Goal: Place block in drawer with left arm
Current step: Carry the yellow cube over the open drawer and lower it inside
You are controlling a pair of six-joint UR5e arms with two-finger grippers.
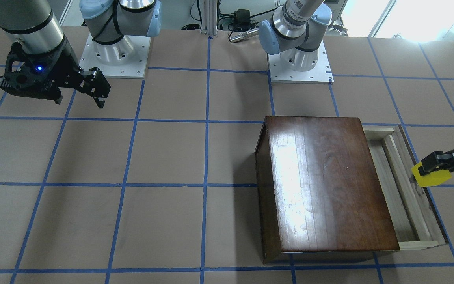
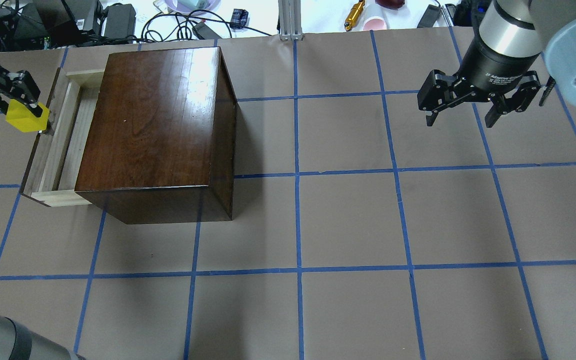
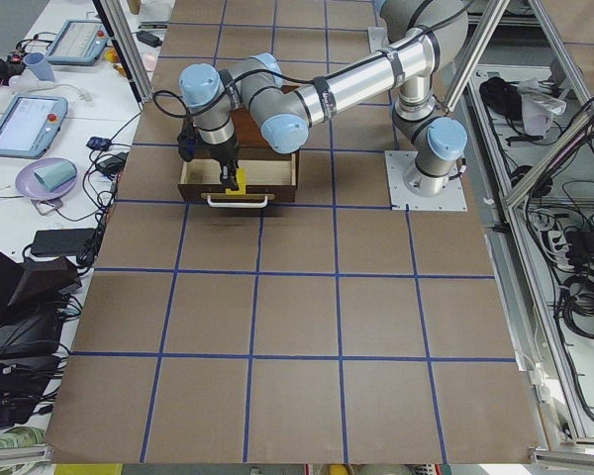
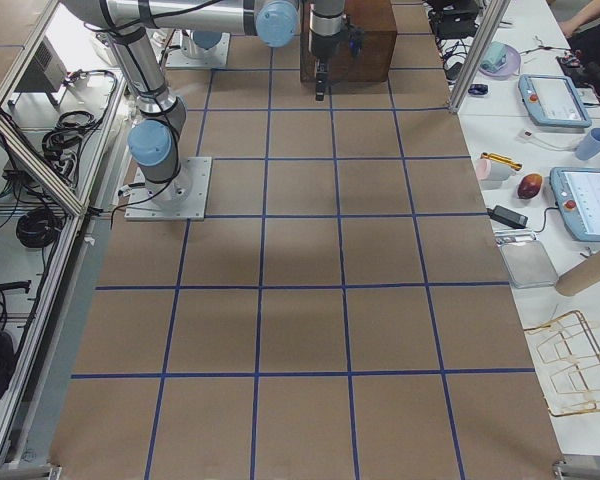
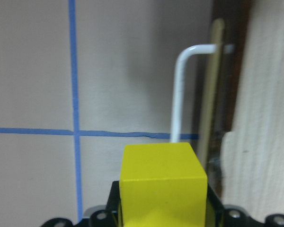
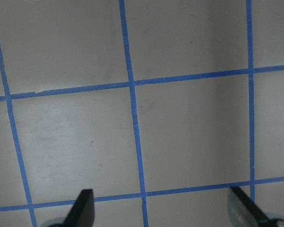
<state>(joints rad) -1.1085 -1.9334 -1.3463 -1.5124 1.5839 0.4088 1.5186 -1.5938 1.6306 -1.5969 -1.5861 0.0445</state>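
My left gripper is shut on the small yellow block and holds it in the air. It hangs over the dark front panel of the open drawer, just outside the pale tray. The drawer is pulled out of the dark-brown box. In the front-facing view the block sits at the drawer's outer edge. In the left wrist view the block is beside the white handle. My right gripper is open and empty, far off above the table.
Blue tape lines grid the brown table. Cables, power bricks and a gold cylinder lie past the far edge. The two arm bases stand on white plates behind the box. The right wrist view shows only bare table between its fingers.
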